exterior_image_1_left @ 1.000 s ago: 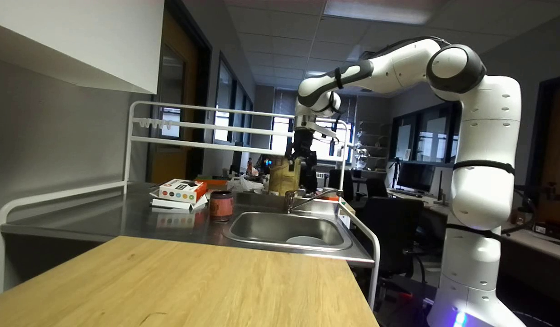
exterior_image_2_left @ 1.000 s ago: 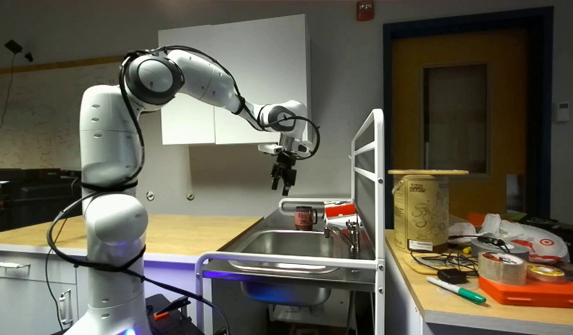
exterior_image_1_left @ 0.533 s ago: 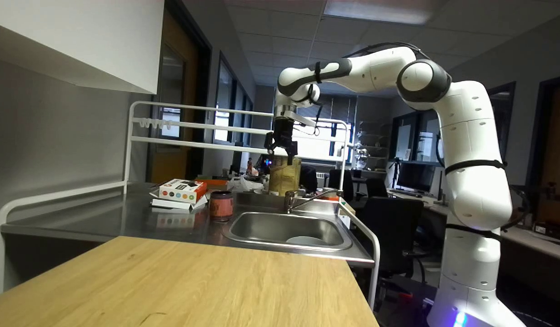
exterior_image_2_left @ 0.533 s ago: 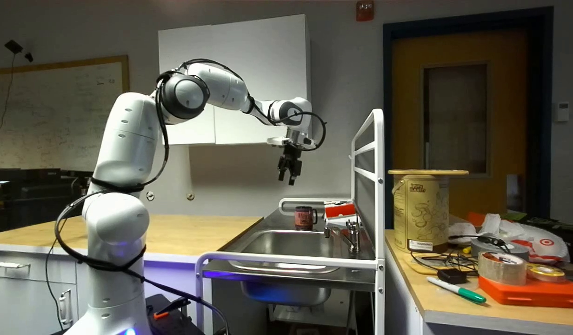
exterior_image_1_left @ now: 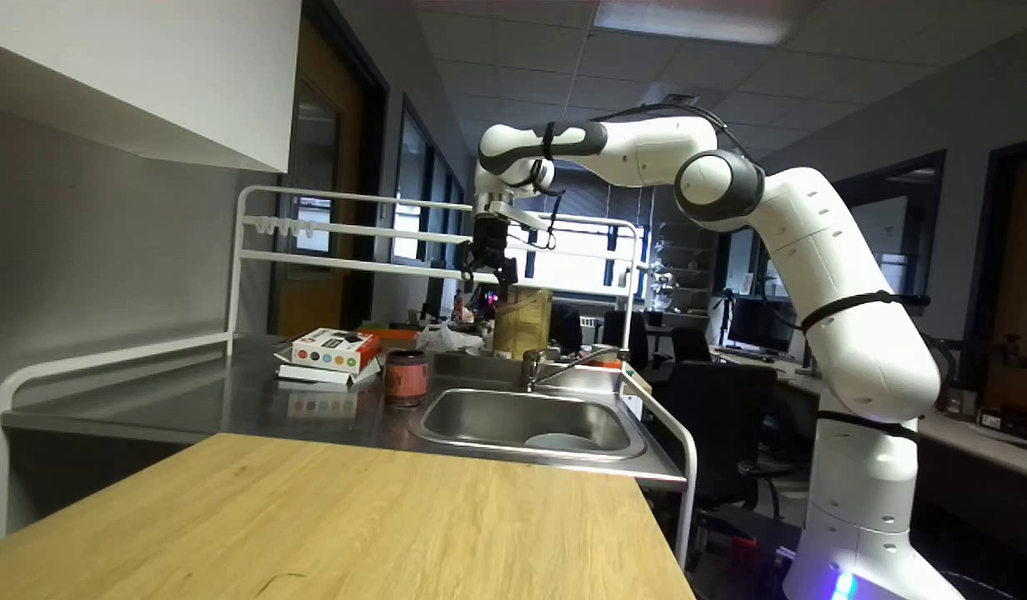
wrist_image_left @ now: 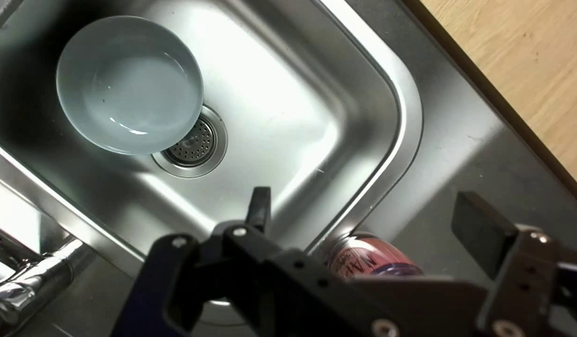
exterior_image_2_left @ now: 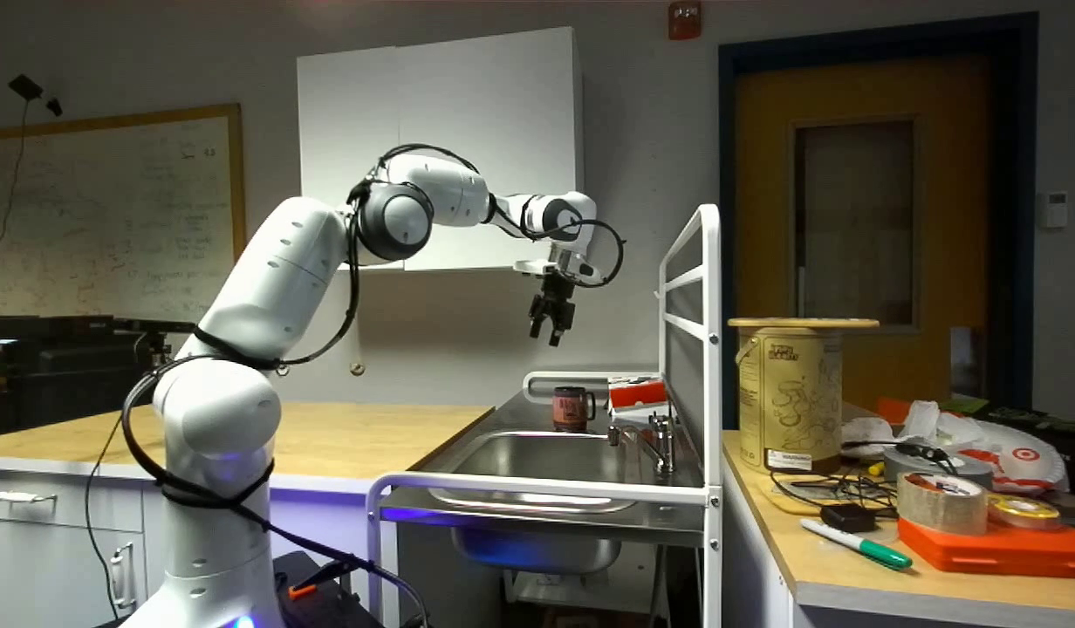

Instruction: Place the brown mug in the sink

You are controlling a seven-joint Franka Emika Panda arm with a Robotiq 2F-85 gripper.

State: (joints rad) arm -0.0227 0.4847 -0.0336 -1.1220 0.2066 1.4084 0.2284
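The mug is brownish red with a dark rim and base and a dark handle. It stands upright on the steel counter beside the sink, in both exterior views (exterior_image_1_left: 406,381) (exterior_image_2_left: 570,410). In the wrist view the mug (wrist_image_left: 370,256) is partly hidden behind my gripper (wrist_image_left: 367,210). The sink (exterior_image_1_left: 488,417) is a steel basin, also in an exterior view (exterior_image_2_left: 537,455) and in the wrist view (wrist_image_left: 274,107). My gripper is open and empty, high above the sink and mug, pointing down in both exterior views (exterior_image_1_left: 486,279) (exterior_image_2_left: 545,334).
A pale bowl (wrist_image_left: 129,84) sits in the sink by the drain. A faucet (exterior_image_2_left: 662,445) stands at the sink's edge. A red and white box (exterior_image_1_left: 334,350) lies near the mug. A white rail frame (exterior_image_2_left: 710,349) borders the counter. A white cabinet (exterior_image_2_left: 489,131) hangs above.
The arm has reached forward and its elbow has lowered. My gripper has moved over toward the mug's side, and stays open and high. The mug has not moved.
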